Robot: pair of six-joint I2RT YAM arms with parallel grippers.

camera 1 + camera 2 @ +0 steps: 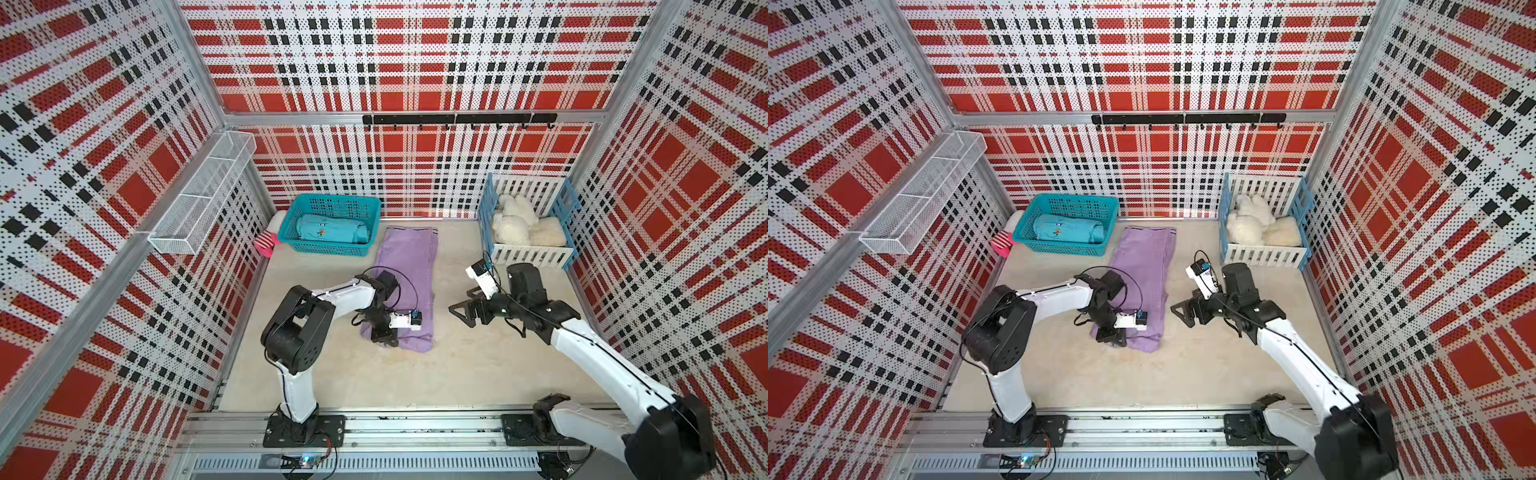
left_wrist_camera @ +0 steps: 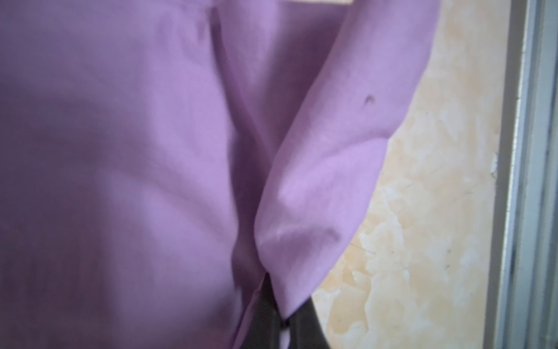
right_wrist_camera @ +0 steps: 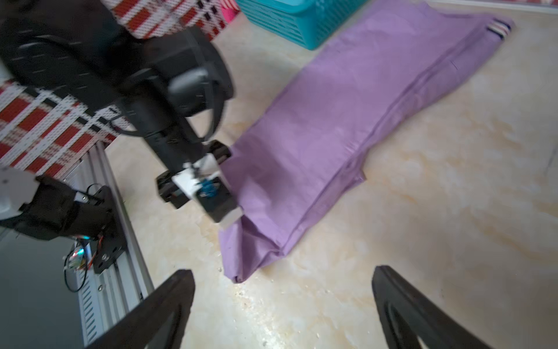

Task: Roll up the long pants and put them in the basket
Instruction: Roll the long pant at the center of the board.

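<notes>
Cloth of a pale lilac fills most of the left wrist view: the long pants (image 2: 120, 151) lie lengthwise on the beige table (image 1: 457, 365), folded into a narrow strip, with the striped waistband (image 3: 498, 28) at the far end, close beside the teal basket (image 1: 324, 248). A teal rolled garment (image 1: 332, 229) sits inside that basket. At the near end of the strip the left gripper (image 1: 384, 338) points down with its jaws together, pinching a fold of the lilac fabric; the close view is blurred, so how many layers it has caught is hard to say, perhaps only the top ones. The near hem is bunched and slightly raised off the table there. The right gripper (image 3: 282, 270) hangs over bare table to the right of the pants, apart from them, its two black fingers (image 3: 169, 302) spread wide and holding nothing. Beyond it, in the far right corner, stands a white-and-blue crate (image 1: 528, 254) with pale plush things (image 1: 513, 220) inside.
</notes>
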